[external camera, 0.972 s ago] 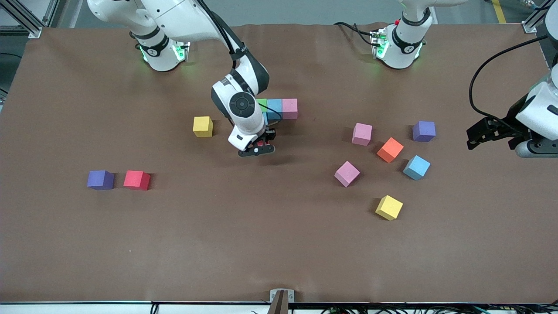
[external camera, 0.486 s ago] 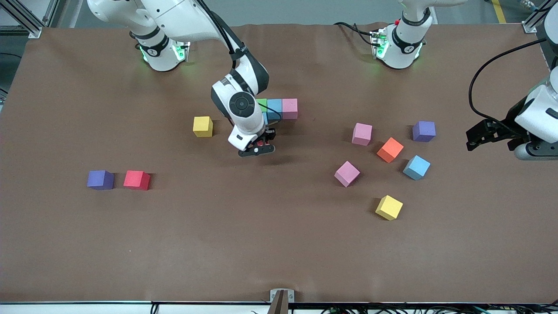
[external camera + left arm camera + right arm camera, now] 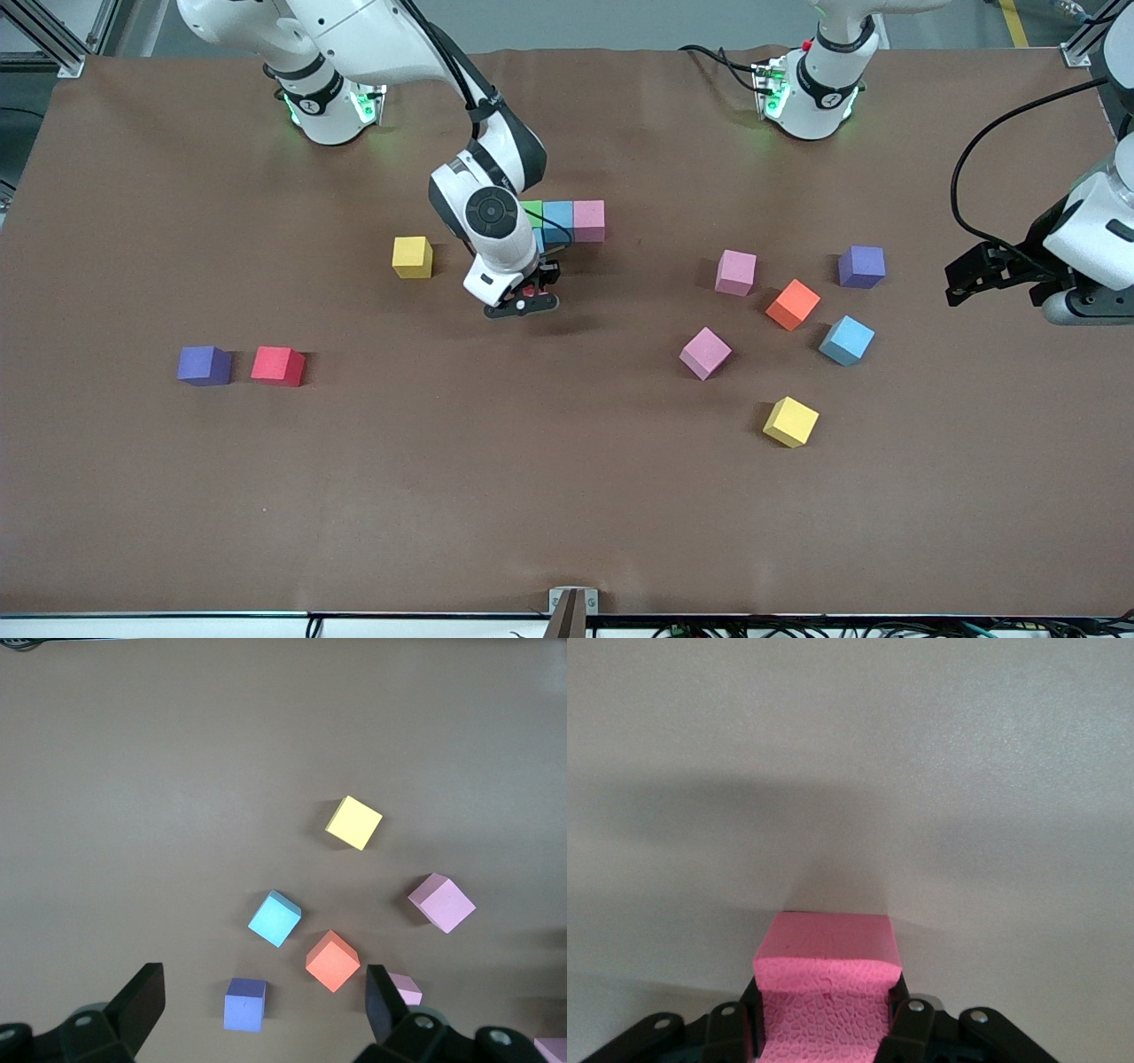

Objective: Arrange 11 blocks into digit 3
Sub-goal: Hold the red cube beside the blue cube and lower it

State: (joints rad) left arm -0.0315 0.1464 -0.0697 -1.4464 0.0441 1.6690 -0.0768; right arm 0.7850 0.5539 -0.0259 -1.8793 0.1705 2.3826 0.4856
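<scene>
Gripping a pink-red block (image 3: 826, 979): right claw (image 3: 530, 297) shut on it, low over the counter (image 3: 567, 496), by the green-blue-pink row (image 3: 567, 221); front view nearly hides that block | left claw (image 3: 266, 1014) wide open, empty, over loose blocks (image 3: 333, 959) at its counter end; waiting

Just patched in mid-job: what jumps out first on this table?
The right gripper is clamped on a red block, low over the table just nearer the camera than a touching row of green, light blue and pink blocks. The left gripper waits open near loose blocks.
</scene>
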